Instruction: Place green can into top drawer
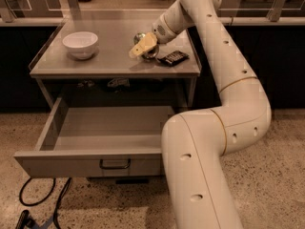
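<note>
Step in hand: secure the can on the table [112, 61] before any transfer. I stay clear of the white bowl [80, 44] at the left. The top drawer [71, 162] stands open below, ready to receive. I should centre on the can and lift straight up, without dragging. My claw [143, 46] is low over the tabletop, against the green can [150, 52]. I cannot tell whether it is spread or pinching. A dark packet [172, 57] lies just to the right.
</note>
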